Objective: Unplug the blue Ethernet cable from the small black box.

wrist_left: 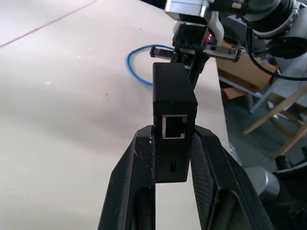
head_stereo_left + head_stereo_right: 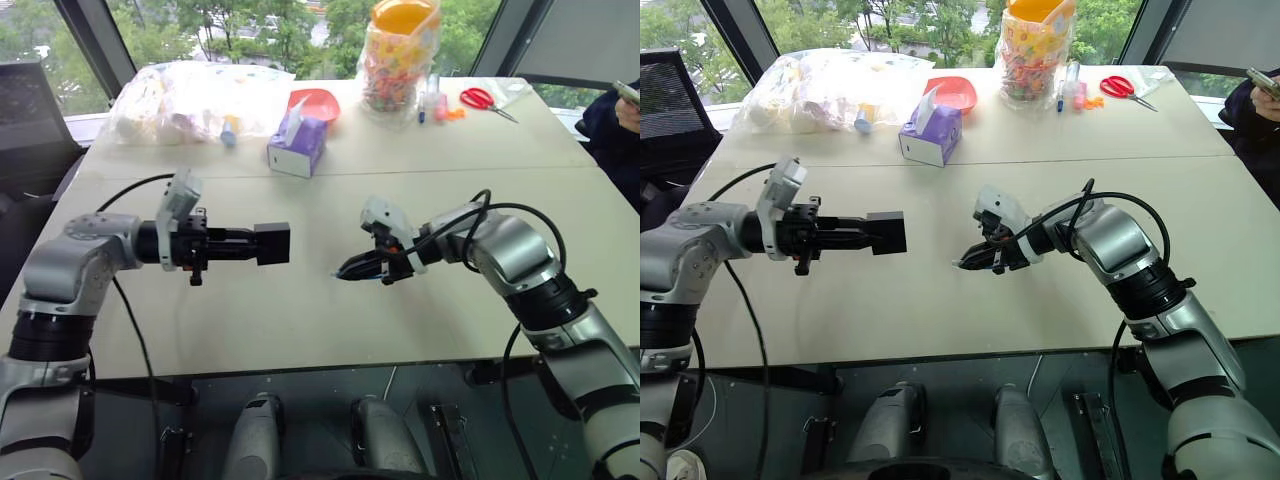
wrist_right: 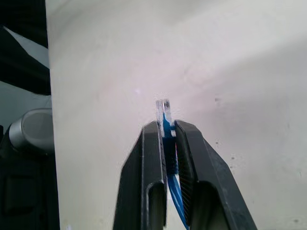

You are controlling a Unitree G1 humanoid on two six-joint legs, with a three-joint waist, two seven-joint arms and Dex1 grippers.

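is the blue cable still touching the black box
Apart. Left wrist view shows the black box socket empty; right wrist view shows the blue cable plug free.

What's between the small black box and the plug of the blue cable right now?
Nothing: between the small black box and the blue Ethernet cable plug, bare table shows in the left eye view.

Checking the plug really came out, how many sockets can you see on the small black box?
1: an empty socket on the small black box's end face, between the left fingers. Some other faces are hidden.
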